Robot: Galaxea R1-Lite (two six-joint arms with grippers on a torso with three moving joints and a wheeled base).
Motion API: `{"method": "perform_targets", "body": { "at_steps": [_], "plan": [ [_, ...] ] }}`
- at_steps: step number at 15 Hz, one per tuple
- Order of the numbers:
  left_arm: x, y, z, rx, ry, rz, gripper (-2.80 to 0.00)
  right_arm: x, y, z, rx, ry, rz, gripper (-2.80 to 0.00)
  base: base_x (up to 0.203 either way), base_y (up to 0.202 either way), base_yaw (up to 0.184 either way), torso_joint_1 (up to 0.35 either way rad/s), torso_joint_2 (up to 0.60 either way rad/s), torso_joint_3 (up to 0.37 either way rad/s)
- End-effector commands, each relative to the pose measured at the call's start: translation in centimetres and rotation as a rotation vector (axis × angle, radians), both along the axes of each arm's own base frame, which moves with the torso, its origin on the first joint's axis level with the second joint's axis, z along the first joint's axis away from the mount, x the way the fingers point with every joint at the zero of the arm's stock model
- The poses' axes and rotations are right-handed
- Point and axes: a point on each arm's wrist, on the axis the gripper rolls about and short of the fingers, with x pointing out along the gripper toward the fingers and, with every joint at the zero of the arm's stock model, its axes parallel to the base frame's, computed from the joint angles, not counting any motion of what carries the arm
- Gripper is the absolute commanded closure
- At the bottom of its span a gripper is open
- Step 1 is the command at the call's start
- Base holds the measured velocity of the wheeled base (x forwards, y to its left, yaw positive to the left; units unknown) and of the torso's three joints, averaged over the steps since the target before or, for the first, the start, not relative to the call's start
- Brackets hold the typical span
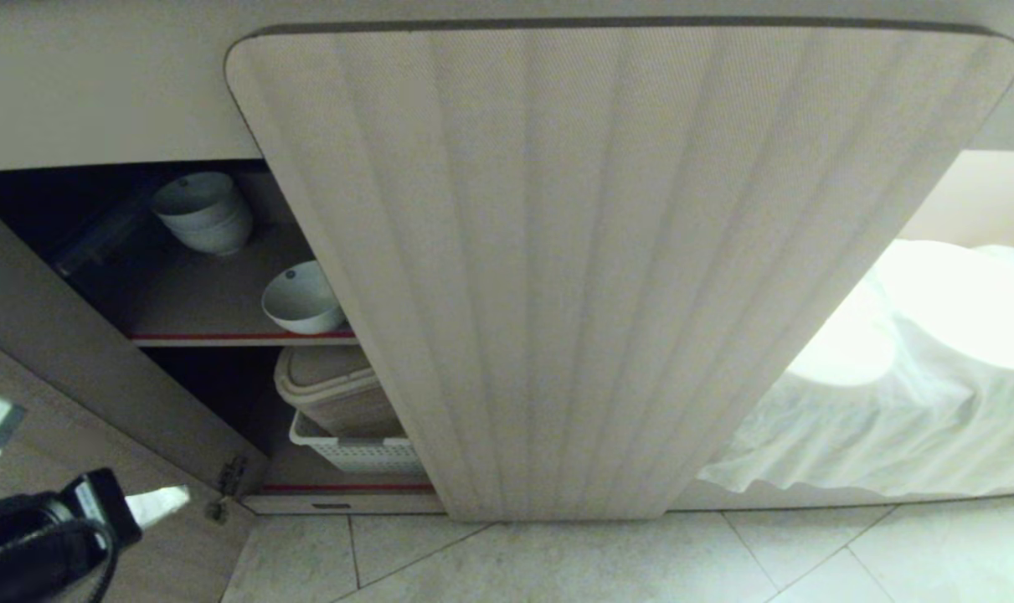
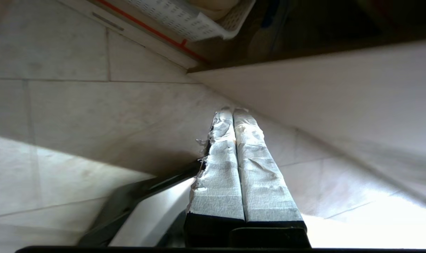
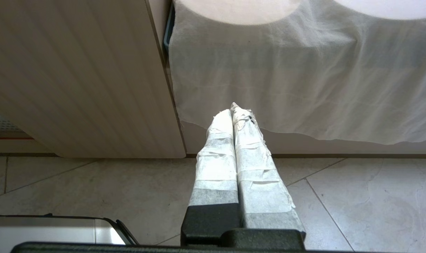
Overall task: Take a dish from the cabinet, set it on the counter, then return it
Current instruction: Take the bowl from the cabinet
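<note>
The cabinet [image 1: 624, 251] stands with its left door swung open. On its upper shelf [image 1: 213, 293], edged in red tape, the dish [image 1: 301, 299] sits tilted near the front, a small white bowl. My left gripper [image 1: 159, 505] is low at the left by the door hinge, well below the dish. Its taped fingers are shut and empty [image 2: 233, 111] over the floor tiles. My right gripper [image 3: 234, 110] is shut too, holds nothing, and points at the cabinet's base beside the fluted door [image 3: 75, 77]. The counter's top is out of view.
A stack of white bowls [image 1: 203, 212] sits deeper on the same shelf. Below it, a beige lidded bin [image 1: 339, 389] rests in a white perforated basket [image 1: 356, 452]. The open left door [image 1: 71, 360] flanks my left arm. A white cloth [image 1: 892, 402] hangs at the right.
</note>
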Motion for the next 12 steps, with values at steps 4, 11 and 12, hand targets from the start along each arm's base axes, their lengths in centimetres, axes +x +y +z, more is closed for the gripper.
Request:
{"method": "perform_targets", "body": {
  "at_steps": [4,11,12],
  "plan": [
    [4.6,0.0,-0.8,-0.078,-0.022,0.052,0.00,0.0,0.0,0.0,0.000,0.000,0.001,0.00,0.000,0.000,0.000,0.000,0.00,0.000],
    [7.6,0.1,-0.1,-0.146,-0.101,0.106,0.00,0.0,0.0,0.0,0.000,0.000,0.001,0.00,0.000,0.000,0.000,0.000,0.00,0.000],
    [7.9,0.1,0.0,-0.155,-0.102,0.113,0.00,0.0,0.0,0.0,0.000,0.000,0.001,0.00,0.000,0.000,0.000,0.000,0.00,0.000]
  ]
}}
